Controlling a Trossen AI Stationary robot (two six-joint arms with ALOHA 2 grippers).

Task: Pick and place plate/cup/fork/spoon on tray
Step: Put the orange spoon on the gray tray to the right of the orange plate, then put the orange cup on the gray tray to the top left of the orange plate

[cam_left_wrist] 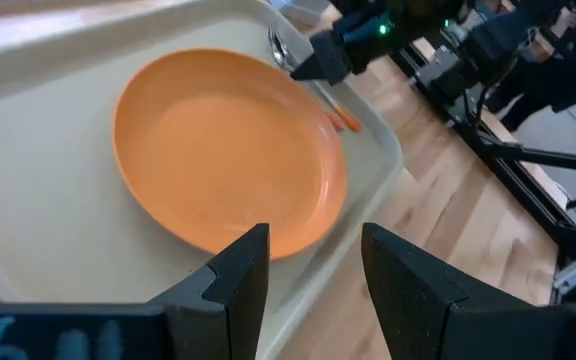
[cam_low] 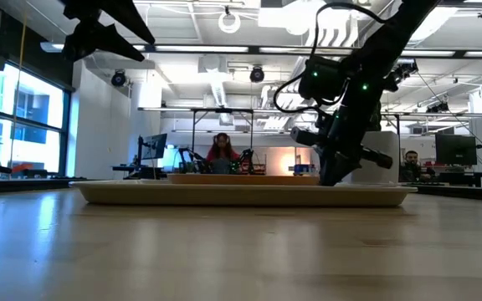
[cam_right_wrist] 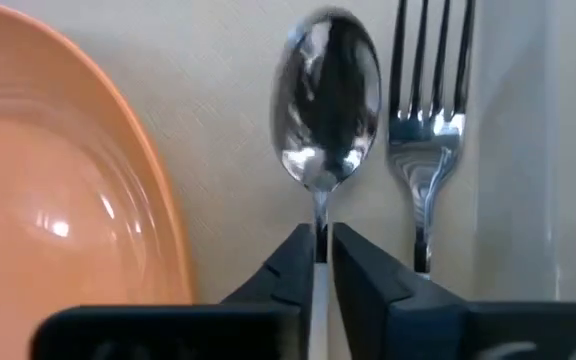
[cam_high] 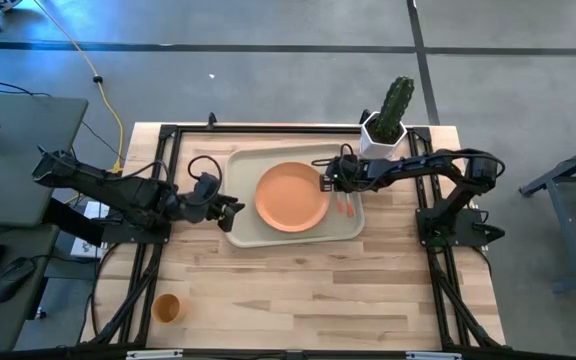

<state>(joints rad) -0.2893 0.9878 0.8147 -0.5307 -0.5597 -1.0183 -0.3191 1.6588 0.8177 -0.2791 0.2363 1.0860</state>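
Right pincer [cam_right_wrist: 323, 250]: closed on the spoon [cam_right_wrist: 329, 100] stem, over the tray [cam_high: 243, 165].
Left pincer [cam_left_wrist: 313, 275]: open, empty.
Risk: an uneven release could knock the spoon against the fork [cam_right_wrist: 429, 120].

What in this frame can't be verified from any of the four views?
- Spoon handle: in the right wrist view, hidden behind the right gripper shut on it.
- Fork handle: hidden in that view by the right gripper's finger.
- Plate: low view shows only a sliver above the tray rim.
- Cup: too small for detail in the high view.
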